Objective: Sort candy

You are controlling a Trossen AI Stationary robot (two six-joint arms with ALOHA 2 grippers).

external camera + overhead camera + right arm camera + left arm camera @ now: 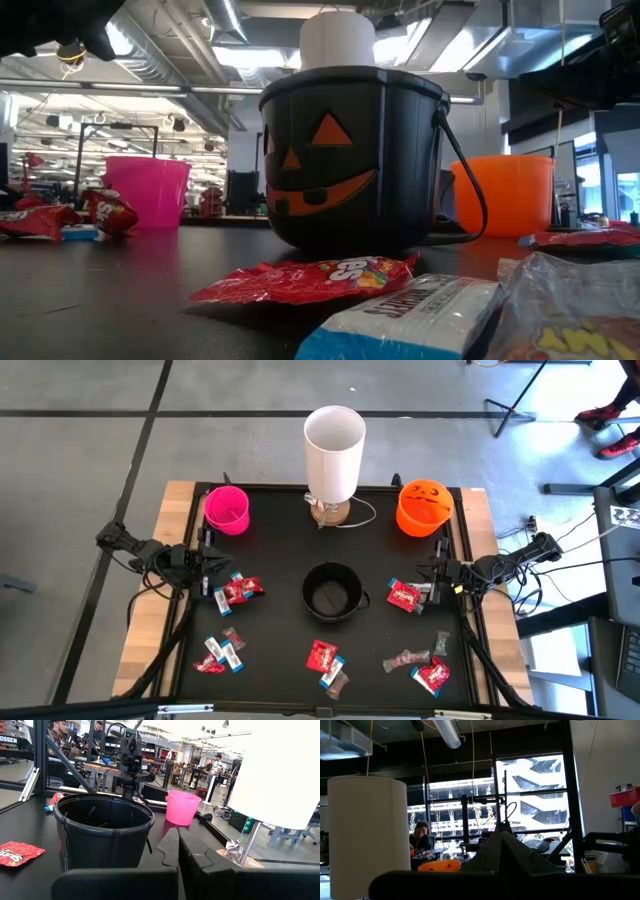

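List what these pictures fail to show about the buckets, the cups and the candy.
- Pink cup and orange pumpkin bucket: no candy shows inside, but in the high view their walls hide part of the floors.
- Black pumpkin bucket: the low view meets its wall; in the right wrist view the rim hides most of its floor.
- Candy: wrapper print too small in the high view; the nearest pieces are cut off by the low view's edge.

2 dark jointed arms, black cables trailing at table edges, angular matte-black jaws
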